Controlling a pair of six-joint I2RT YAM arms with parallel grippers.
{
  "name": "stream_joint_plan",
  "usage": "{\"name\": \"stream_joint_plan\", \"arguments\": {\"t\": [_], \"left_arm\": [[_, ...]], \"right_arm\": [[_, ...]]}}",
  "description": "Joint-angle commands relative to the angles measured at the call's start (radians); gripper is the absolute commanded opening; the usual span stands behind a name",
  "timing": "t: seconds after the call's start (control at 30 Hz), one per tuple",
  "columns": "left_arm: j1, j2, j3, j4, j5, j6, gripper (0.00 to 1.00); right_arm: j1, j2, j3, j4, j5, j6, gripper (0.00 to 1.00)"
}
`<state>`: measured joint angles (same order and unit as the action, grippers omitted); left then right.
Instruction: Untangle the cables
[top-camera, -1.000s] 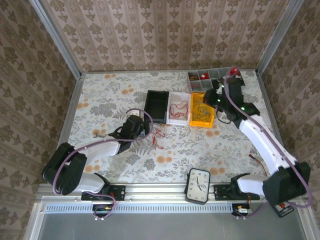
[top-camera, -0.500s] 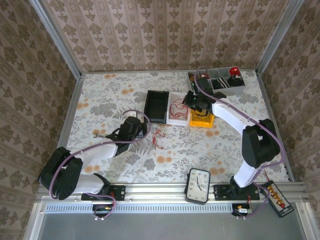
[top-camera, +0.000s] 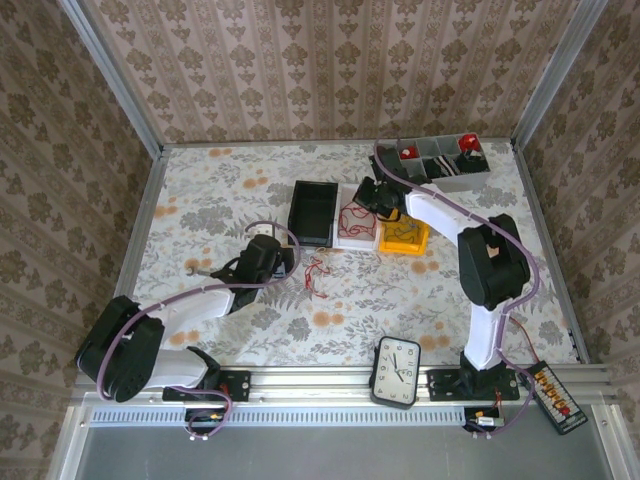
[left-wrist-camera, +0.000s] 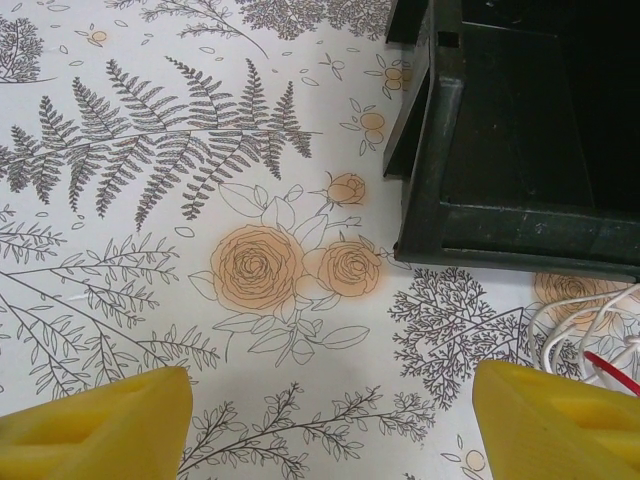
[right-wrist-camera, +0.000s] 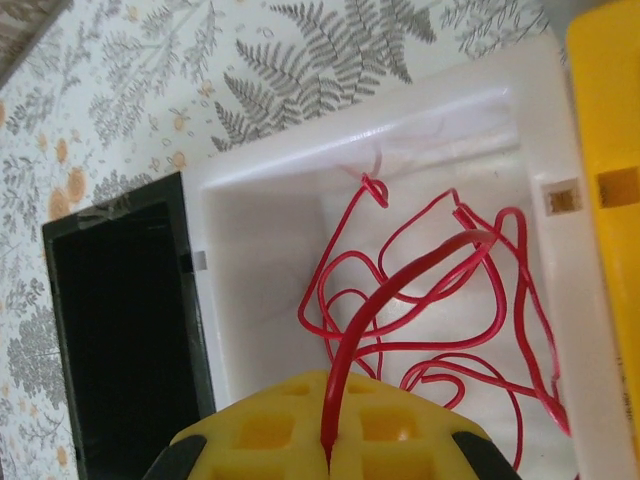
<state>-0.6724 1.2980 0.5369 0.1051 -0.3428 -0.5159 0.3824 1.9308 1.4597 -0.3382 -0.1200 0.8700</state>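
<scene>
Lying coiled in the white bin (right-wrist-camera: 260, 260), the red cable (right-wrist-camera: 372, 300) has one strand clenched in the right gripper (right-wrist-camera: 328, 425). At that bin's 9 o'clock sits a black bin (top-camera: 313, 212), at 3 a yellow bin (top-camera: 410, 237). Loose red and whitish wires (top-camera: 316, 272) lie on the table (top-camera: 220, 190) at the black bin's 6 o'clock, beside the left gripper (left-wrist-camera: 330, 415), whose jaws are spread and empty.

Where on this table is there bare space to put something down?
The table is bare at its far left, between the side rail and the black bin, and in the strip between the loose wires and the clock. It is crowded around the white bin, where the right gripper holds a red wire.
</scene>
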Motion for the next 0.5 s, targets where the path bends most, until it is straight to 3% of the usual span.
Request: {"name": "stream_joint_plan", "arguments": {"t": [0.0, 0.17, 0.4, 0.47], "left_arm": [[0.005, -0.029, -0.003, -0.015, 0.018, 0.036, 0.74], [0.006, -0.041, -0.003, -0.022, 0.038, 0.058, 0.74], [0.002, -0.062, -0.006, -0.024, 0.098, 0.119, 0.74], [0.003, -0.067, -0.007, -0.029, 0.104, 0.130, 0.74]], "right_arm": [[0.009, 0.037, 0.019, 0.010, -0.034, 0.036, 0.00], [0.011, 0.043, 0.013, -0.004, -0.010, 0.019, 0.04], [0.022, -0.063, 0.004, -0.009, 0.053, -0.079, 0.43], [0.026, -0.101, -0.002, -0.019, 0.073, -0.107, 0.49]]}}
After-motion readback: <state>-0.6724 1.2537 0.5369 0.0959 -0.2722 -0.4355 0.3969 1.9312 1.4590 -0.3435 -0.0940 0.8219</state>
